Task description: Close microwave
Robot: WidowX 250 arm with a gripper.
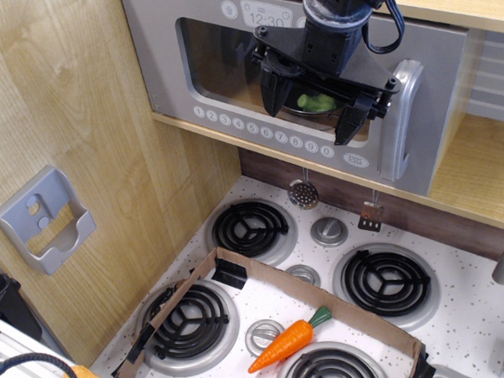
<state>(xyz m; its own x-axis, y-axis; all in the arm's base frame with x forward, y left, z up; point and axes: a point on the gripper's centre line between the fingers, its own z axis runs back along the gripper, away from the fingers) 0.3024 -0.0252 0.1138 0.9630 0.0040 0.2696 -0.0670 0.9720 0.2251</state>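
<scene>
The microwave [230, 81] is sitting on the wooden shelf at upper centre, above the stovetop. Its grey door is lying across the front, with the silver handle [402, 120] at the right edge. Whether the door is fully seated cannot be told from this angle. The clock display [265, 13] is reading 12:30, and a row of white buttons [262, 131] is running below the window. The gripper [313, 119] is hanging in front of the window with its jaws standing apart, holding nothing. A dark pot [292, 105] with something green inside is showing through the glass. Below, a carrot [285, 341] is lying inside a cardboard tray [268, 276] on the stovetop [467, 322]. A grey wall holder [44, 219] is hanging at left.
</scene>
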